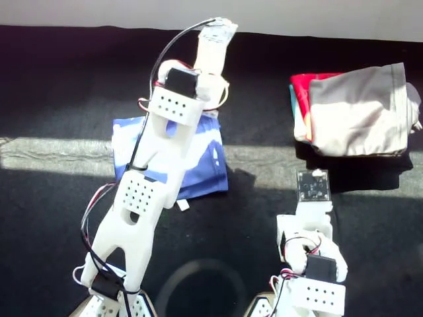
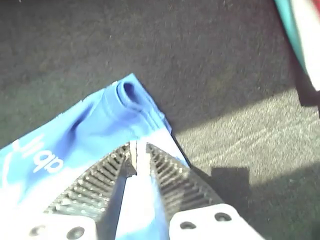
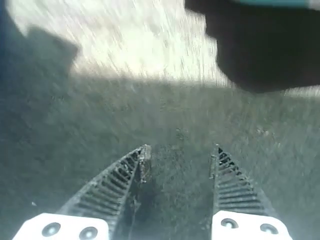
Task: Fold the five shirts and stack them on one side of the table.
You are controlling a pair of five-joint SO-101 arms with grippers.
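Left wrist view: the left gripper has its jaws drawn to a thin slit, tips low over the blue shirt just short of its corner; whether cloth is caught between them cannot be told. In the right wrist view the right gripper stands well open and holds nothing, with bare dark table under it. A band of sunlight crosses the black tabletop beyond that gripper, and a pale wall runs along the far edge. The high view adds the stack of folded shirts past the right gripper, beige on top, red and teal edges beneath
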